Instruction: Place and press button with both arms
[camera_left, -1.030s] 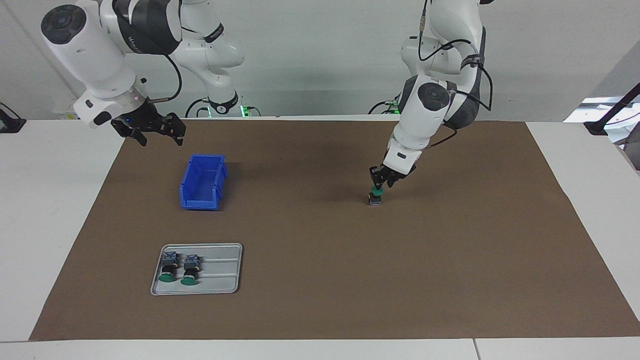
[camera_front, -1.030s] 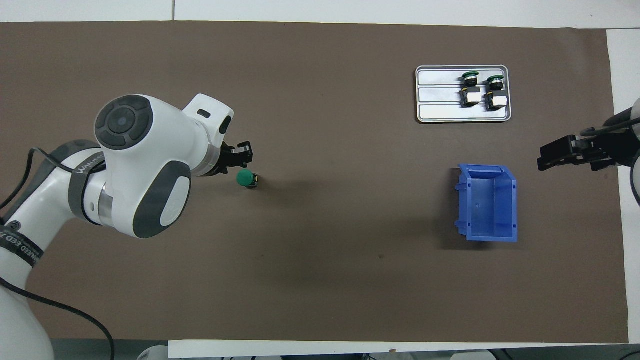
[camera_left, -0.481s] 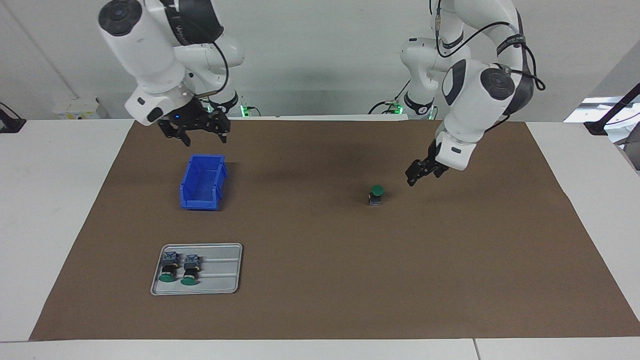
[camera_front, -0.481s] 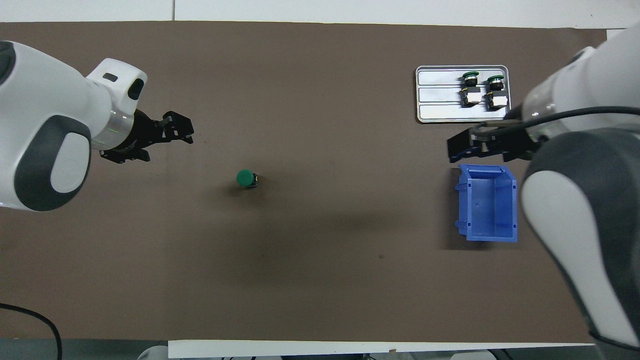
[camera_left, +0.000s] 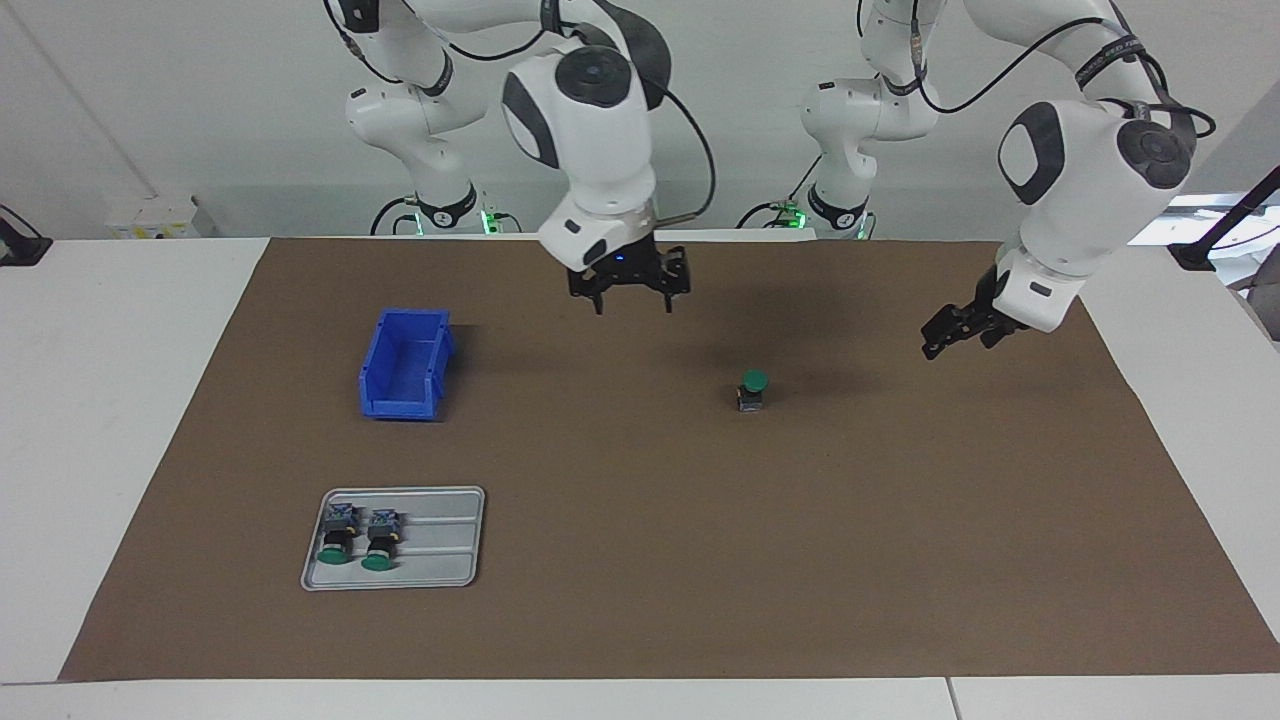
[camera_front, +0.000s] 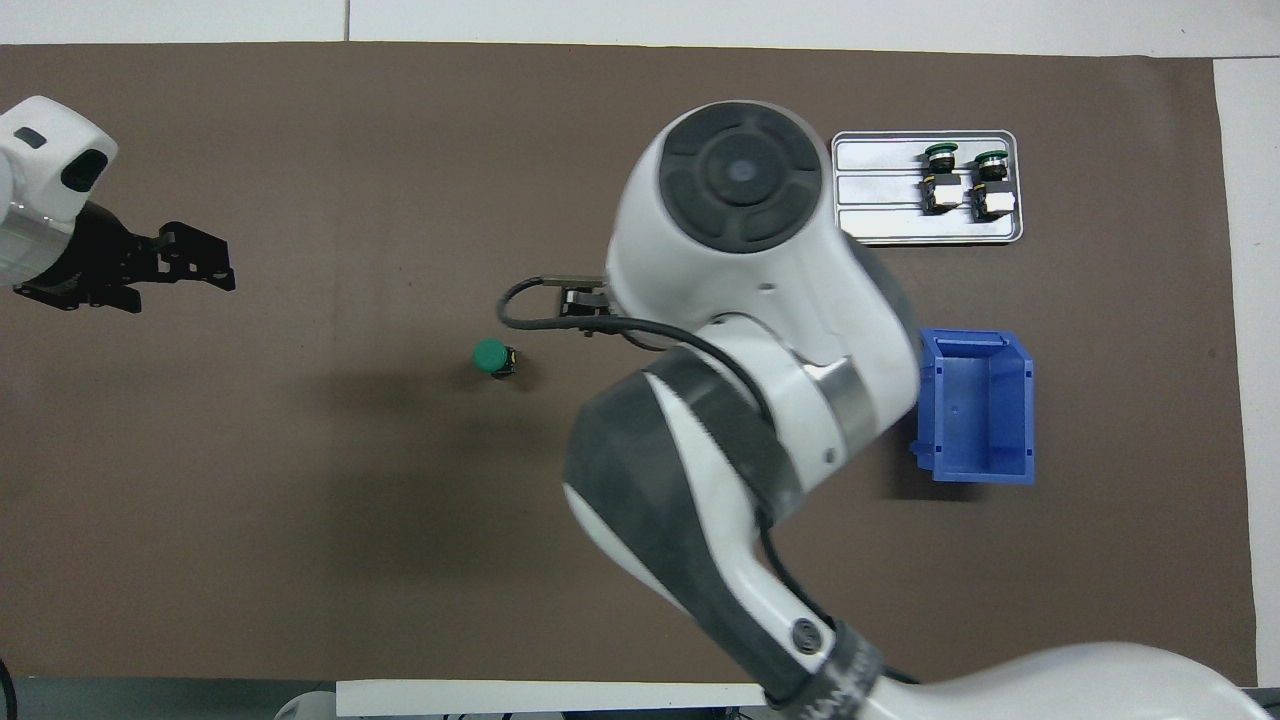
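The button (camera_left: 752, 388) stands upright on the brown mat (camera_left: 640, 560), green cap up, with nothing touching it; it also shows in the overhead view (camera_front: 490, 356). My right gripper (camera_left: 633, 302) hangs open and empty in the air over the mat between the blue bin and the button. In the overhead view the right arm hides most of it. My left gripper (camera_left: 931, 343) is open and empty, raised over the mat toward the left arm's end of the table, well apart from the button; it also shows in the overhead view (camera_front: 224, 266).
A blue bin (camera_left: 405, 365) stands empty toward the right arm's end. A grey tray (camera_left: 440, 540), farther from the robots than the bin, holds two more green-capped buttons (camera_left: 356, 538) lying on their sides.
My right arm has swung from over the bin to over the middle of the mat, toward the button. My left gripper has drawn farther away from the button, toward its own end.
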